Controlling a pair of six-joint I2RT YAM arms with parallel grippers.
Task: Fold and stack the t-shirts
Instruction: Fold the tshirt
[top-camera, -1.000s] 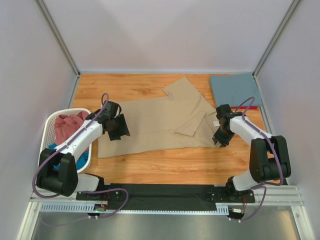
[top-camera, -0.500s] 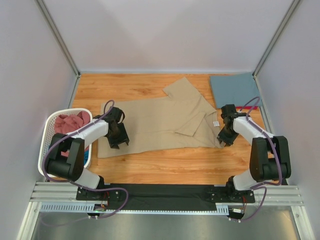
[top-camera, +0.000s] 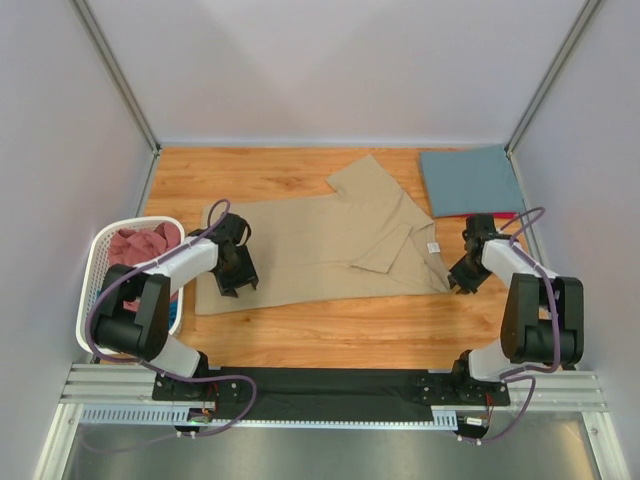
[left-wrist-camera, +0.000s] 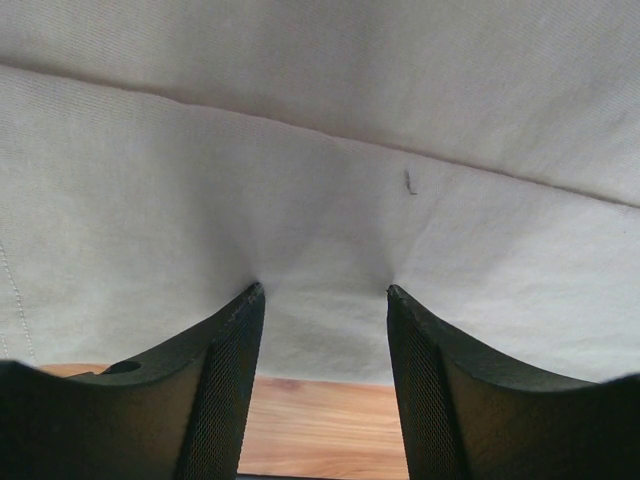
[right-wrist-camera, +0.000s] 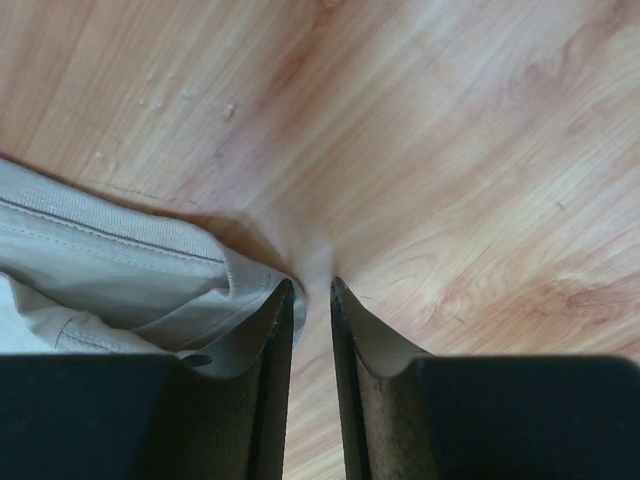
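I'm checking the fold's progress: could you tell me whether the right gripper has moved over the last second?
Yes. The right gripper has shifted rightward, away from the white neck label on the tan t-shirt, to the shirt's right edge.

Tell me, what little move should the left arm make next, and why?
Probably close the left gripper. Its fingers stand open, pressed into the tan t-shirt near its edge, with cloth puckered between them, so pinching now should catch that edge for folding.

Bright even light, soft shadows.
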